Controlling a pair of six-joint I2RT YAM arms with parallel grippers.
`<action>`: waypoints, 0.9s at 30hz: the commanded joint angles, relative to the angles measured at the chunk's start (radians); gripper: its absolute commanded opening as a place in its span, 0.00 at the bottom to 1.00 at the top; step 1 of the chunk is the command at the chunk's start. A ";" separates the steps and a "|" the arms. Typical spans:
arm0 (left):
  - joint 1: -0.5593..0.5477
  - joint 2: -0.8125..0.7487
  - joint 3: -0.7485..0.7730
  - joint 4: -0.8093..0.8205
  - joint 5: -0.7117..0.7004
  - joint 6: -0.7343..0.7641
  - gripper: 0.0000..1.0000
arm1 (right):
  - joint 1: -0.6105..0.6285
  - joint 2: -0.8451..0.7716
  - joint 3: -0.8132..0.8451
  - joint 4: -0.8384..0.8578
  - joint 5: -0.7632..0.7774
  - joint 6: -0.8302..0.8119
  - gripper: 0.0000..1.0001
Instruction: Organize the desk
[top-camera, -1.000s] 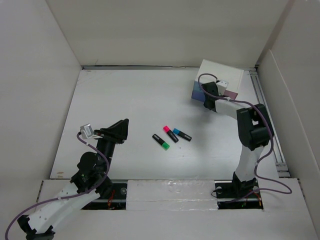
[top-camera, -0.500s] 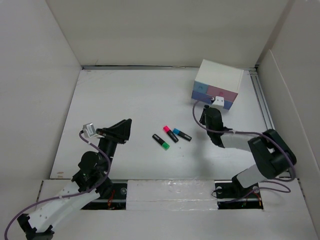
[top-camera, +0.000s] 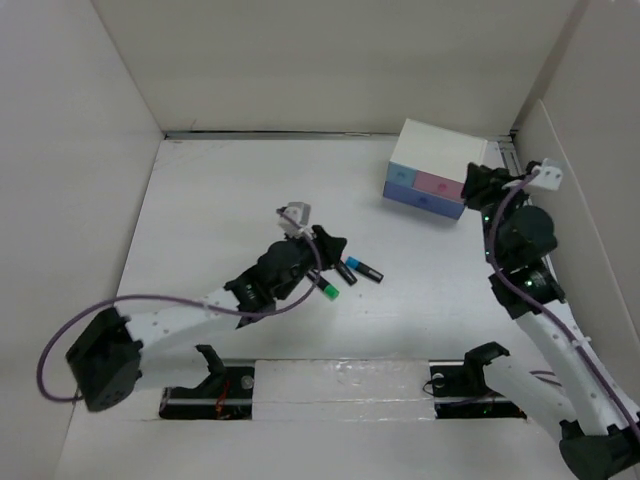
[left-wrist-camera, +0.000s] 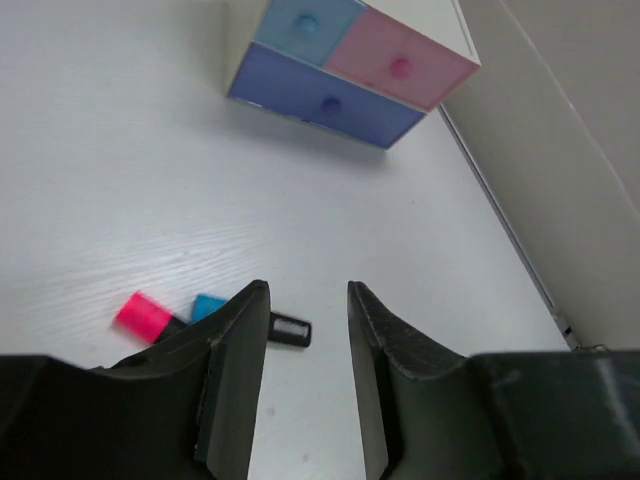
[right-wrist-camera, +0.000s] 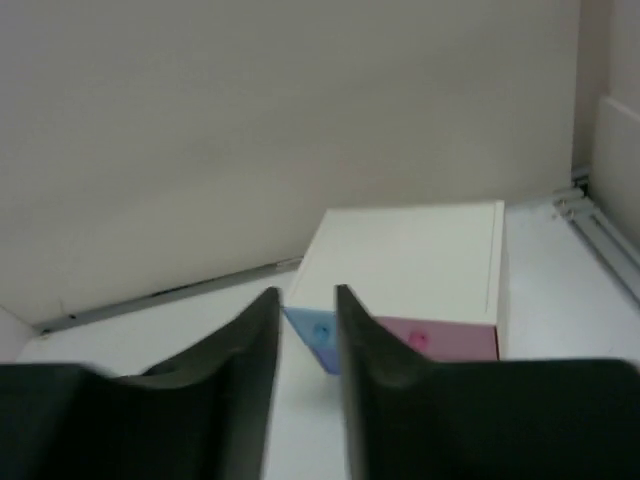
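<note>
The desk (top-camera: 230, 210) is a white tabletop. Three markers lie mid-desk: a green-capped one (top-camera: 326, 288), a blue-capped one (top-camera: 364, 270) and a pink-capped one (left-wrist-camera: 143, 314), the last hidden under my arm in the top view. My left gripper (top-camera: 332, 247) hovers over them, open, nothing between its fingers (left-wrist-camera: 238, 380); the black end of the blue marker (left-wrist-camera: 290, 329) shows beside the left finger. My right gripper (top-camera: 472, 185) is raised beside the right end of the drawer box (top-camera: 435, 165), open and empty. In the right wrist view the gripper (right-wrist-camera: 306, 295) looks across the box (right-wrist-camera: 410, 260).
The drawer box has pastel blue and pink drawer fronts (left-wrist-camera: 345, 85), all pushed in. White panels wall the desk on three sides. A metal rail (top-camera: 525, 200) runs along the right edge.
My left arm swung from the left side to the middle, over the markers. My right arm pulled away from the drawer fronts, rose to the right of the box and opened wider.
</note>
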 joint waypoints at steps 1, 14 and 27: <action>-0.084 0.271 0.167 0.116 -0.029 0.073 0.32 | -0.038 -0.031 0.163 -0.175 -0.158 -0.010 0.27; -0.100 1.172 1.112 0.038 0.017 0.153 0.21 | -0.026 -0.269 0.124 -0.308 -0.402 -0.062 0.17; -0.072 1.450 1.470 -0.073 -0.126 0.166 0.28 | -0.026 -0.292 0.037 -0.246 -0.542 -0.027 0.21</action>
